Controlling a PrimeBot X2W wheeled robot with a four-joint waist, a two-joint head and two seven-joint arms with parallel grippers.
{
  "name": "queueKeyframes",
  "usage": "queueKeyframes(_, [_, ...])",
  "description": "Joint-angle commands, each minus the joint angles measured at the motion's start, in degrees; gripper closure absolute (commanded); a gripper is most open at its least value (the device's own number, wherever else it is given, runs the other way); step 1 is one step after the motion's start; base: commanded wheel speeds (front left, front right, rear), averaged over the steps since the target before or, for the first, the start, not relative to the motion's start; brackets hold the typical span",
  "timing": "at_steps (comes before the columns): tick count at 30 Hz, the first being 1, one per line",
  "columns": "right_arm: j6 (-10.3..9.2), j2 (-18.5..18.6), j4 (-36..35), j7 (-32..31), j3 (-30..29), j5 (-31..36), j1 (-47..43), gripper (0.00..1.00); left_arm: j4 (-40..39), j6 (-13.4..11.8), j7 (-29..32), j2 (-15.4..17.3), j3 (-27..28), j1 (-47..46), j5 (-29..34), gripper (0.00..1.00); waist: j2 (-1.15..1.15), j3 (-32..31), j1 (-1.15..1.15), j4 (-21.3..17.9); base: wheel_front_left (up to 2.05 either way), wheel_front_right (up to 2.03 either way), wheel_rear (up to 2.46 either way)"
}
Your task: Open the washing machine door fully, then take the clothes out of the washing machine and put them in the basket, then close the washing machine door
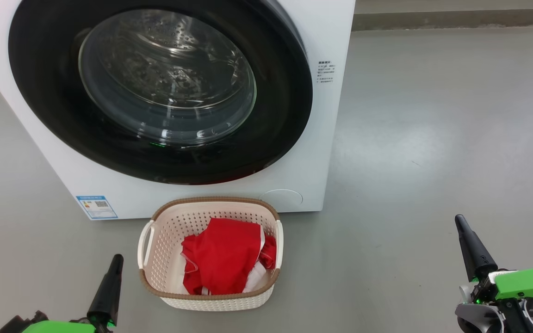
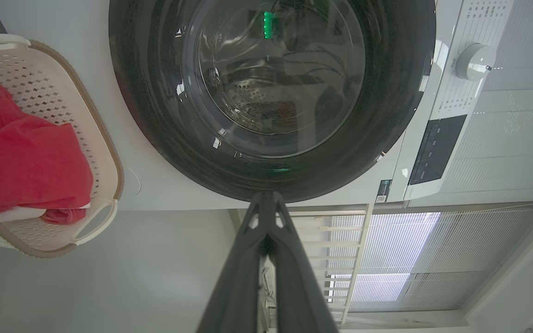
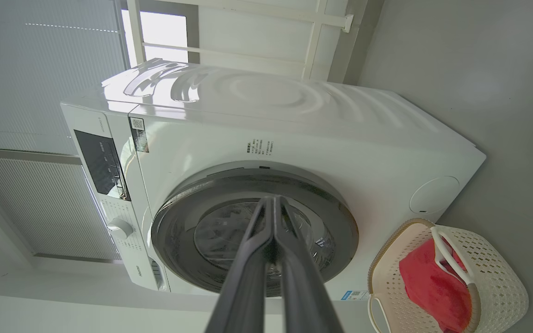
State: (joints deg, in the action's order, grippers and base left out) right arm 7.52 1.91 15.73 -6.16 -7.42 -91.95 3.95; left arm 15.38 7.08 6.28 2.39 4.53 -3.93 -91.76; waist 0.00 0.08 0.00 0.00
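Observation:
The white washing machine (image 1: 294,194) (image 3: 322,138) stands ahead with its round black-rimmed door (image 1: 44,92) (image 2: 155,115) (image 3: 178,222) closed flat against the front; the steel drum shows through the glass. On the floor in front sits the cream basket (image 1: 211,300) (image 2: 104,143) (image 3: 502,282) with the red clothes (image 1: 225,261) (image 2: 26,162) (image 3: 428,282) bundled inside, white trim showing. My left gripper (image 1: 117,258) (image 2: 267,196) is shut and empty, low at the basket's left. Shut and empty too, my right gripper (image 1: 459,220) (image 3: 273,200) stands far to the right.
Grey floor (image 1: 433,138) spreads to the right of the machine and around the basket. A wall base runs along the far edge. In the wrist views, window blinds (image 2: 433,259) and a white rail frame stand beside the machine.

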Motion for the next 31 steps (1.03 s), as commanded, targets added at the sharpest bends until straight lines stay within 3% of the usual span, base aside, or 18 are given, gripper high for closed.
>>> queueKeyframes(1, [-0.03, 1.0, -1.5, -0.4, 0.8, -0.2, 2.5, 1.00, -1.1, 0.4, 0.2, 0.5, 2.1, -2.5, -0.4, 1.00, 0.00, 0.0, 0.00, 0.0, 0.00, 0.00, 0.00])
queueKeyframes(31, [-0.03, 1.0, -1.5, -0.4, 0.8, -0.2, 2.5, 1.00, -1.1, 0.4, 0.2, 0.5, 2.0, -2.5, -0.4, 1.00, 0.00, 0.0, 0.00, 0.0, 0.00, 0.00, 0.00])
